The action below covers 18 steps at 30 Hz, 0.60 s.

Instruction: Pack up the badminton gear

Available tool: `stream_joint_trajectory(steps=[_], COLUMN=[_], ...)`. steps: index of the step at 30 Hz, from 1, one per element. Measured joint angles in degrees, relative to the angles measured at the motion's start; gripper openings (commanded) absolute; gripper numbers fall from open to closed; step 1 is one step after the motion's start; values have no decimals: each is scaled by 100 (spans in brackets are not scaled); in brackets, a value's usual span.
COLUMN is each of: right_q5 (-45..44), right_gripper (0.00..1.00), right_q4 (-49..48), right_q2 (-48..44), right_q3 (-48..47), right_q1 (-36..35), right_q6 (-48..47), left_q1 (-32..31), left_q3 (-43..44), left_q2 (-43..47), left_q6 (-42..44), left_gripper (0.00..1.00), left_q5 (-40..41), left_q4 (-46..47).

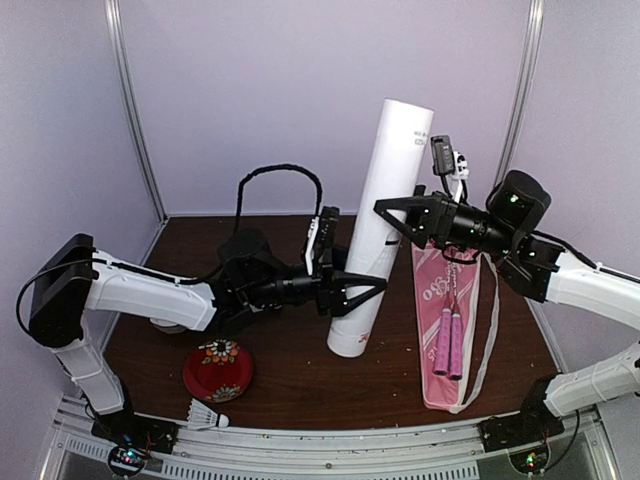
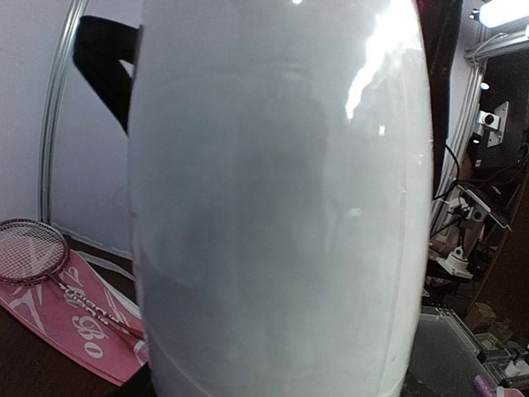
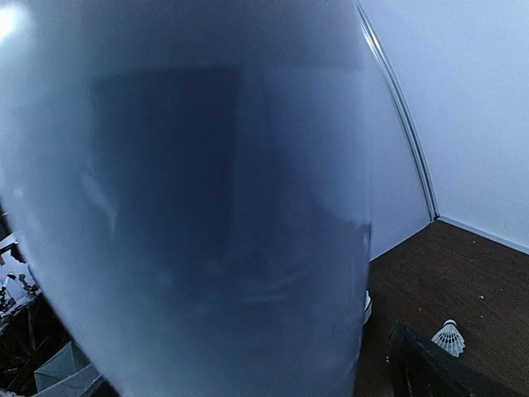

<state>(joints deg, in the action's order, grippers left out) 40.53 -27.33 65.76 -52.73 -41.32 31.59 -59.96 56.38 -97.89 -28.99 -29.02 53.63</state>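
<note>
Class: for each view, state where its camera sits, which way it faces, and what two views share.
Top external: above and behind the bases, looking down at the table; both arms show, left gripper clamping the tube, right gripper open at it.
Left wrist: faces the tube close up, bag lower left; the right gripper's dark finger upper left.
Right wrist: faces the tube's other side, shuttlecock beyond; one dark finger low right.
Shared: the tube fills both wrist views.

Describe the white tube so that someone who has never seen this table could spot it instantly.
On the dark brown table, look to the middle. The white tube rises there tilted, its lower part in the left gripper; unlike the flat pink bag beside it, it towers above everything.
</note>
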Motion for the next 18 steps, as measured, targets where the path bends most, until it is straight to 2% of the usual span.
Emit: stream_joint_trajectory(steps=[4, 6, 11, 14, 18], right_q5=[111, 142, 166, 181, 166], right_gripper=[80, 73, 61, 58, 56], right_q4=[-68, -122, -164, -31, 380], right_q2=[201, 229, 236, 229, 127], right_q3=[-39, -39, -48, -48, -48], right_q1=[-83, -83, -92, -94, -68], right_q6=[-70, -92, -258, -345, -638], left_q1=[-26, -24, -13, -15, -13], left_q3=[55, 55, 55, 33, -227], left_q2=[-68, -81, -79, -33, 330], left_q6=[0, 2, 26, 160, 470], left_gripper=[58, 62, 84, 97, 98], left_q5=[-92, -85, -61, 2, 175], left_q4=[4, 0, -20, -146, -490])
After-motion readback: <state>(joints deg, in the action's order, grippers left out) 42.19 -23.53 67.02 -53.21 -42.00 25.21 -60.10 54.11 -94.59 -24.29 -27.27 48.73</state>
